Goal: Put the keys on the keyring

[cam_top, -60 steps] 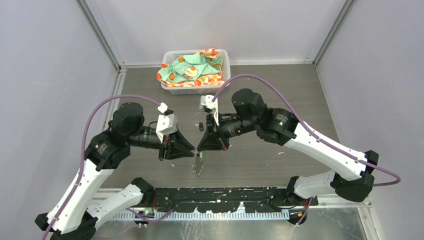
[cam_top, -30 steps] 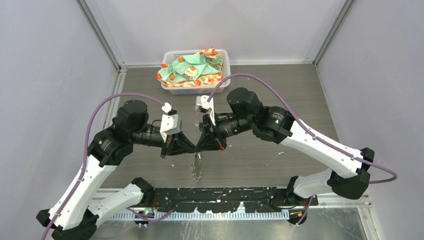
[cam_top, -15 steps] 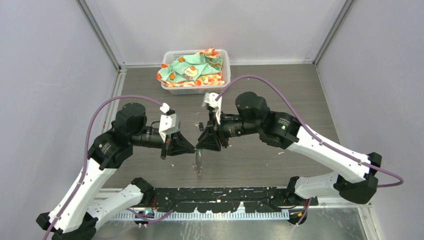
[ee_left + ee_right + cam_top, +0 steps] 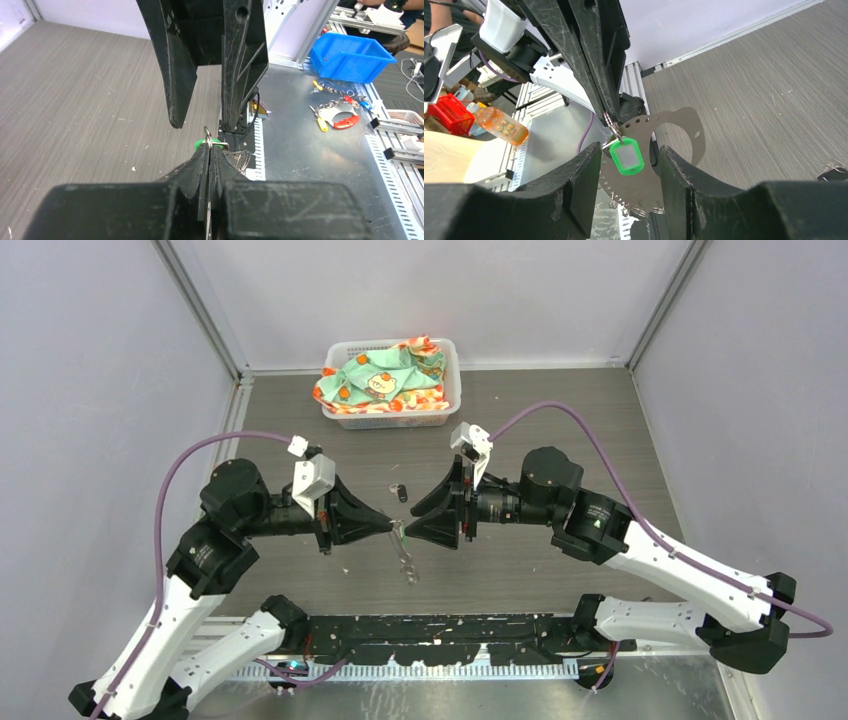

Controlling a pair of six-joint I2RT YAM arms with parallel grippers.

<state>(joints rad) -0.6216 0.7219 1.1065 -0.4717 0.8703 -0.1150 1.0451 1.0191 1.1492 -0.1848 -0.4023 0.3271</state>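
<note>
The left claw (image 4: 386, 527) is pressed together, pinching the top of the keyring (image 4: 684, 127). The keyring hangs above the table (image 4: 560, 420) with the green key (image 4: 626, 157) dangling against it. The right claw (image 4: 414, 526) is spread just beside them, gripping nothing. The black key (image 4: 401, 493) lies on the table.

The dark grey, wood-grained table (image 4: 560, 430) carries a black-headed key (image 4: 401, 493), lying flat just beyond the gap where the two pairs of jaws face each other. Farther beyond the jaws, at the table's far edge, stands a white basket (image 4: 385, 421). Pale specks (image 4: 133, 169) dot the surface beneath the jaws.
</note>
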